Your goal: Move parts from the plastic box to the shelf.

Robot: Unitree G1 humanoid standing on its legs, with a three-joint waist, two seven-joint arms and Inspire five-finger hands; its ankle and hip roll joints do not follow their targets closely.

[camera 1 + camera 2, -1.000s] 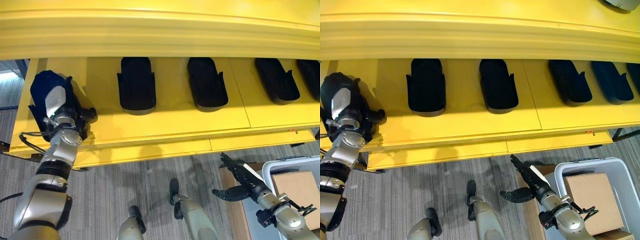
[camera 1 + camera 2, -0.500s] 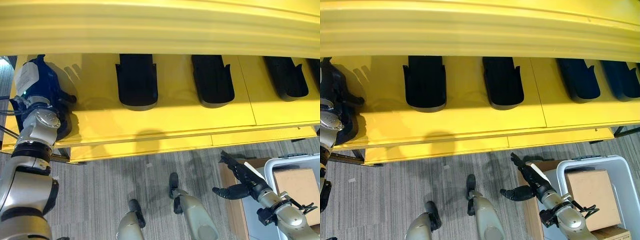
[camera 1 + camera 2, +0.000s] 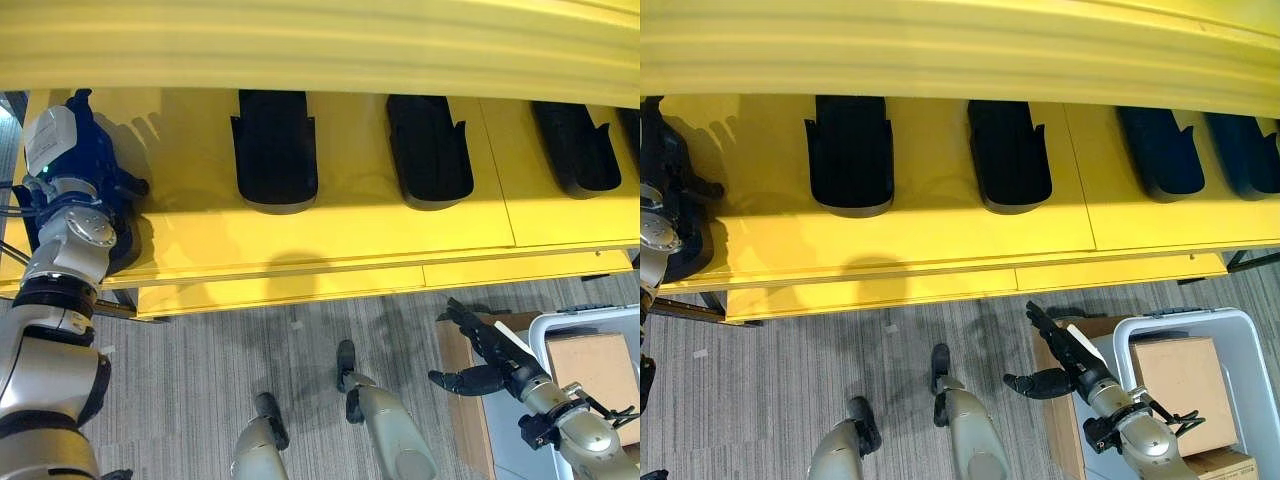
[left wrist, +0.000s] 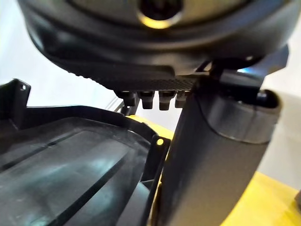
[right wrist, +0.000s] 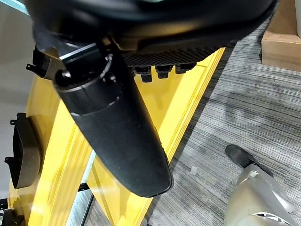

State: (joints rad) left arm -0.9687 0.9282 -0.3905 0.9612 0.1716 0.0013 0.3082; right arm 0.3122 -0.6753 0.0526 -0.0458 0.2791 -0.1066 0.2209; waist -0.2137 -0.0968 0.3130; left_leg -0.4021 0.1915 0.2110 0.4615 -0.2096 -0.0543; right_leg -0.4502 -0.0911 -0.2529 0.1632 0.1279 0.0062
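Note:
My left hand point(image 3: 72, 180) is at the far left end of the yellow shelf point(image 3: 330, 240). It rests on a black moulded part point(image 3: 122, 245) lying on the shelf. In the left wrist view the thumb point(image 4: 211, 155) lies against the rim of that part point(image 4: 70, 174), but the hand is not shut on it. Four more black parts point(image 3: 273, 150) point(image 3: 428, 150) point(image 3: 575, 145) lie in a row on the shelf. My right hand point(image 3: 490, 362) hangs open over the floor, beside the grey plastic box point(image 3: 535, 335) at the lower right.
A brown cardboard box point(image 3: 1185, 385) sits inside the plastic box, and another brown carton point(image 3: 462, 400) stands against its left side. An upper yellow shelf board point(image 3: 320, 40) overhangs the parts. Grey carpet floor point(image 3: 200, 370) lies in front.
My left hand has moved left and deeper onto the shelf with the black part. The whole view has shifted slightly. My right hand has barely moved.

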